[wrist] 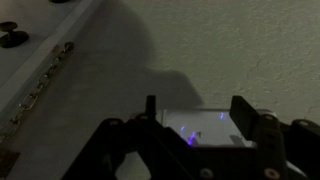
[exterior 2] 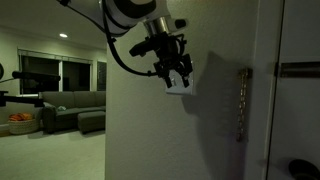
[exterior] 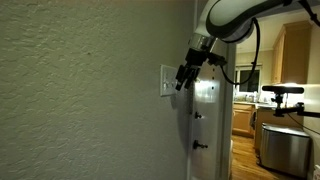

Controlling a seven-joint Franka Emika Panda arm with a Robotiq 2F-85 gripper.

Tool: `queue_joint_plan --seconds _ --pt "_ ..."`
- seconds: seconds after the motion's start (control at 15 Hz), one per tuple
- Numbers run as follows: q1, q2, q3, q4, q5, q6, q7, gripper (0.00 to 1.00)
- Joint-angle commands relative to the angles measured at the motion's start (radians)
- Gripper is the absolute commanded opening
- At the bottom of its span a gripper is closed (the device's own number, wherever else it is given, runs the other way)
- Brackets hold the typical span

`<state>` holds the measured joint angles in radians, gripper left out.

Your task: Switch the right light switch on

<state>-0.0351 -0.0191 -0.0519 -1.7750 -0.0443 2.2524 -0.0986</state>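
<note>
White wall plate (exterior: pixel 166 82) just at the gripper (exterior: pixel 184 78), fingers (wrist: pixel 241 112) spread, empty: approach done, next pressing the right light switch (exterior 2: pixel 184 88).

All views are dim and grainy; in an exterior view the wall (exterior: pixel 90 100) is flat grey-green, with warm kitchen light (exterior: pixel 290 55) at right; in an exterior view a ceiling lamp (exterior 2: pixel 63 35) glows upper left; the wrist view is darkest and soft, the gripper (wrist: pixel 195 112) a black silhouette, a violet glint on the plate (wrist: pixel 205 125).
</note>
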Motion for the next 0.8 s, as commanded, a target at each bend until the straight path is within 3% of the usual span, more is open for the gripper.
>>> queue_joint_plan --seconds 0.0,0.07,0.6,0.67,0.73 --pt "-0.005 0.025 0.001 0.035 0.013 0.027 0.019 0.53" --pt "-0.005 0.029 0.001 0.041 0.014 0.03 0.02 0.47" --pt "-0.003 0.061 0.007 0.092 0.058 0.033 0.012 0.49" --pt "-0.003 0.062 0.008 0.097 0.061 0.031 0.011 0.25" --pt "-0.003 0.062 0.009 0.098 0.061 0.033 0.011 0.25"
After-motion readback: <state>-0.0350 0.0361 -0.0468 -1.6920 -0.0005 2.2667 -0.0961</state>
